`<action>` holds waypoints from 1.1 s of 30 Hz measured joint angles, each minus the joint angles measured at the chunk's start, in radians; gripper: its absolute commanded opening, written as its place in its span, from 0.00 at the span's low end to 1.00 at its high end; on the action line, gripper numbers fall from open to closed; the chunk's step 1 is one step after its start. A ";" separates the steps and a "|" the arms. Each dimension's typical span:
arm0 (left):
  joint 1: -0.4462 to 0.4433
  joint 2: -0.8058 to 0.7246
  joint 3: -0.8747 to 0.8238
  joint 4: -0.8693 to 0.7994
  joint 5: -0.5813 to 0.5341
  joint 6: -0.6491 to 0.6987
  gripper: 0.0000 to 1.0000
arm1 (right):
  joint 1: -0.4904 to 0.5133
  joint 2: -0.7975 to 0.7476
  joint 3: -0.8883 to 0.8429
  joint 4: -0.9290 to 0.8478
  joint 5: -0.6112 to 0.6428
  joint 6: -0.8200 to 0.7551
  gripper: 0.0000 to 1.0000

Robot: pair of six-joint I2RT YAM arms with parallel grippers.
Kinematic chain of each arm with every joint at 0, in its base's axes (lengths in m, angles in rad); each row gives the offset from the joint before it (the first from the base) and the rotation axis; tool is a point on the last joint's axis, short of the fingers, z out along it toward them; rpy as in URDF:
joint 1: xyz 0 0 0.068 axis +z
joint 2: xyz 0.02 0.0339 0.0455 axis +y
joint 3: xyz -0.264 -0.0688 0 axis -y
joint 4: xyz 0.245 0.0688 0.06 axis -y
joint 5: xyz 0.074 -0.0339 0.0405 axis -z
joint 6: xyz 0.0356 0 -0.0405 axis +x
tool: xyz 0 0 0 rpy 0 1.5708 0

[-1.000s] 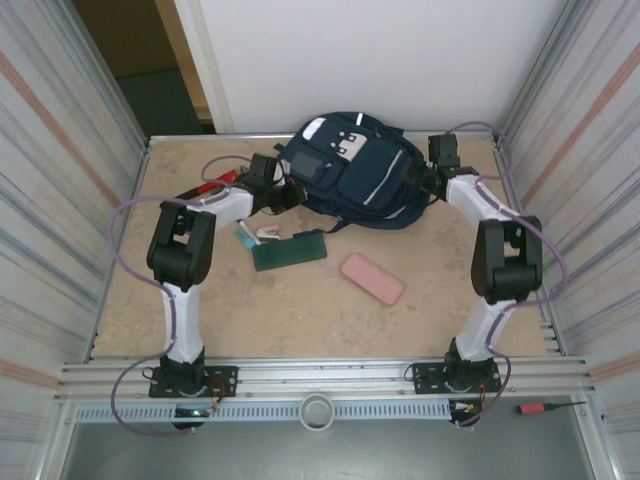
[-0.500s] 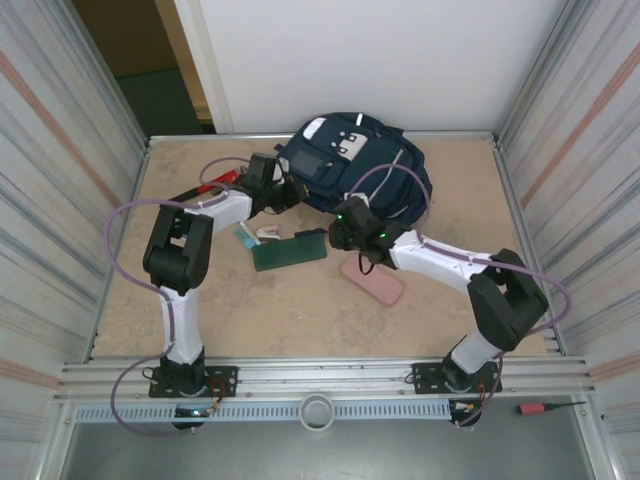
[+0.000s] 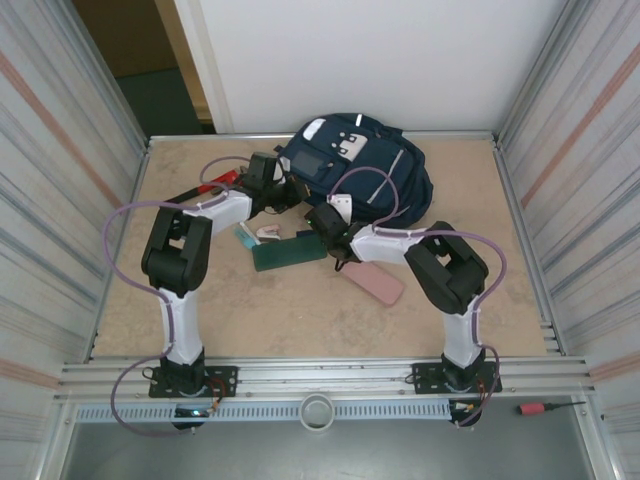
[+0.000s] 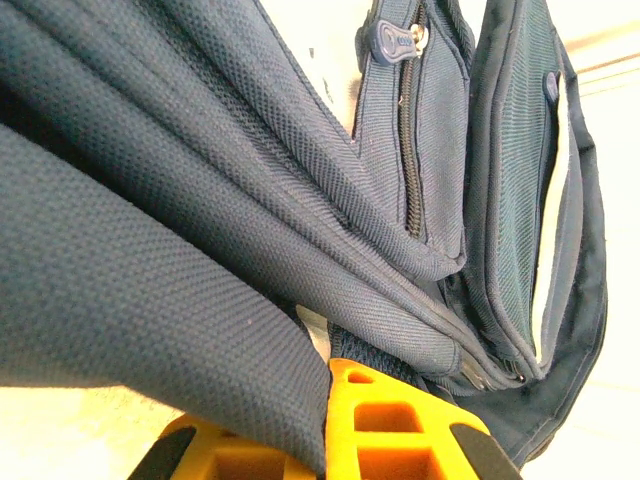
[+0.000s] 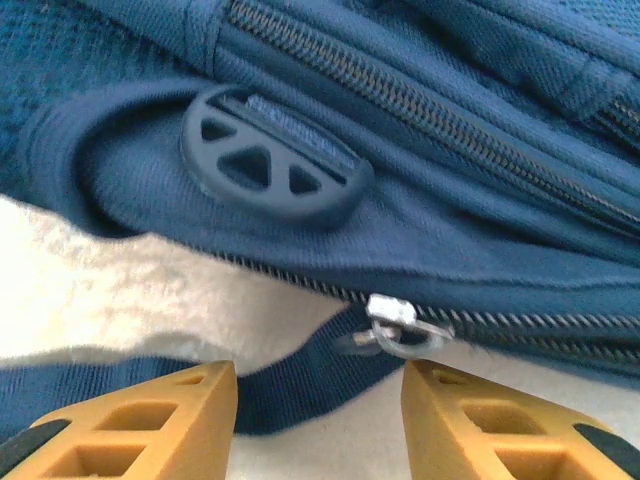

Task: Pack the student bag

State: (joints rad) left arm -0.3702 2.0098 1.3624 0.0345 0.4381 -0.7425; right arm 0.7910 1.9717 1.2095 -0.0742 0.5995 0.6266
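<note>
Top view: the bulky navy student bag point(image 3: 365, 165) lies at the far centre of the table point(image 3: 200, 300).
Left wrist: the left gripper point(image 4: 325, 430) is pinched on a coarse-woven fold of the bag.
Right wrist: the right gripper point(image 5: 320, 410) is spread, with a metal zipper pull point(image 5: 400, 325) just beyond the gap. A round plastic buckle point(image 5: 275, 165) sits above.

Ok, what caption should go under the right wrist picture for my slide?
Right tool open, facing the silver zipper pull of the navy student bag.

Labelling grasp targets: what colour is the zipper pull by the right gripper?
Silver zipper pull on the navy student bag; clearest in right wrist view.
</note>
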 measured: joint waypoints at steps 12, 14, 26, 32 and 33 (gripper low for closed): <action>-0.003 -0.004 -0.016 0.012 0.006 0.001 0.00 | -0.033 0.026 0.031 0.033 0.070 0.015 0.23; -0.003 -0.004 -0.018 0.016 0.006 0.001 0.00 | -0.039 0.024 0.030 0.030 0.075 0.010 0.17; 0.007 -0.006 -0.038 0.023 0.028 0.014 0.00 | -0.103 -0.115 -0.106 0.054 -0.108 -0.056 0.00; 0.029 -0.011 -0.055 0.023 0.056 0.040 0.00 | -0.153 -0.240 -0.227 0.074 -0.244 -0.098 0.00; 0.032 -0.012 -0.057 0.023 0.060 0.043 0.00 | -0.161 -0.255 -0.241 0.075 -0.259 -0.106 0.00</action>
State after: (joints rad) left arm -0.3386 1.9980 1.3056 0.0570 0.4984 -0.6991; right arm 0.6296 1.7168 0.9688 0.0010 0.3408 0.5205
